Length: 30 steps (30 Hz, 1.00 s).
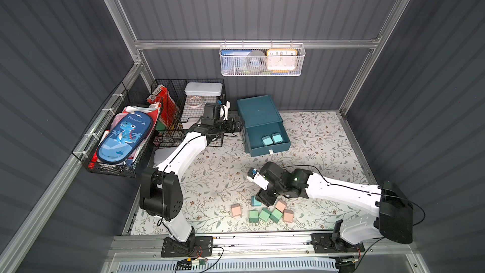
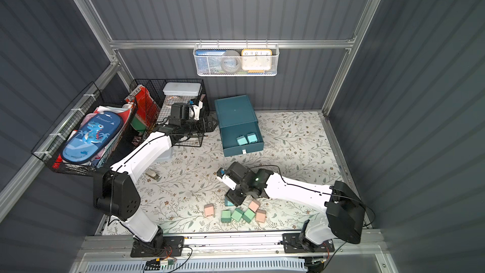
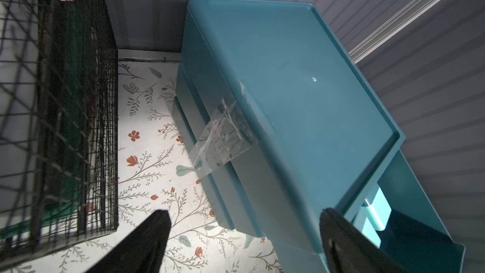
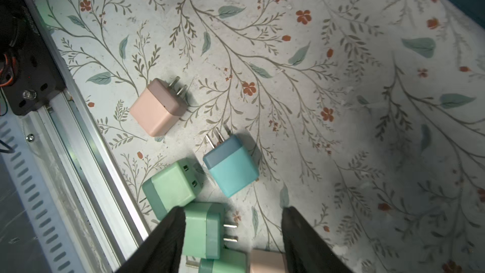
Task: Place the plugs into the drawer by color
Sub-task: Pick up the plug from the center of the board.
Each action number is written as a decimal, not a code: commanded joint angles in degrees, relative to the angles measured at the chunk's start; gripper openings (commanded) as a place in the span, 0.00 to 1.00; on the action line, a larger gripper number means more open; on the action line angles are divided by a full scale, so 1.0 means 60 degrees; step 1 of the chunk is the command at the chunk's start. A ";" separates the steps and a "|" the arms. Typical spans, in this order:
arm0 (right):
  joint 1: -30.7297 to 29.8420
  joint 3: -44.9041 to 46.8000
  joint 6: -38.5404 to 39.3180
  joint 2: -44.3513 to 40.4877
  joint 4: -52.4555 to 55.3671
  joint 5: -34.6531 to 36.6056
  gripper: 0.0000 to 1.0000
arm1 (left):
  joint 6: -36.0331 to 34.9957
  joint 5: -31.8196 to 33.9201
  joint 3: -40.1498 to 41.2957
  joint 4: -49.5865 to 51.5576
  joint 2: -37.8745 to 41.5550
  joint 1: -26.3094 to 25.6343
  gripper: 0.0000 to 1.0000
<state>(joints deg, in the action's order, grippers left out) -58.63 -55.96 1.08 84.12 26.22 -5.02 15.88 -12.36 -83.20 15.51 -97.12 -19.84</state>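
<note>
Plug count is nine: two teal plugs in the pulled-out tray of the drawer; one teal plug, three green plugs and three pink plugs loose on the mat, well apart from the drawer's front. Beside the drawer, left gripper spread wide, empty. Over the loose cluster, right gripper jaws apart, gripping nothing.

I count three teal plugs: two in the one drawer at mid-frame, one on the surface below it. Three pink plugs and three green plugs sit lower middle, making nine.
</note>
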 commanded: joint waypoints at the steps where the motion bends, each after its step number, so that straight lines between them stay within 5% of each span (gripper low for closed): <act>1: -0.0247 0.0350 0.0388 0.0426 -0.0872 -0.0278 0.64 | -0.0222 -0.0057 -0.0088 0.0140 0.0242 -0.0005 0.94; 17: -0.0299 0.0599 0.0801 0.1638 -0.1632 0.0729 0.67 | -0.0204 -0.0082 -0.0079 0.0140 0.0290 -0.0005 0.94; 30: -0.0162 0.0248 0.0655 0.2427 -0.1946 0.0719 0.59 | -0.0208 -0.0122 -0.0070 0.0125 0.0264 -0.0005 0.94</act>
<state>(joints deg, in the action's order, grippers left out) -60.12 -52.86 5.37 97.60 14.94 -1.26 15.88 -12.38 -83.20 15.51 -97.01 -19.84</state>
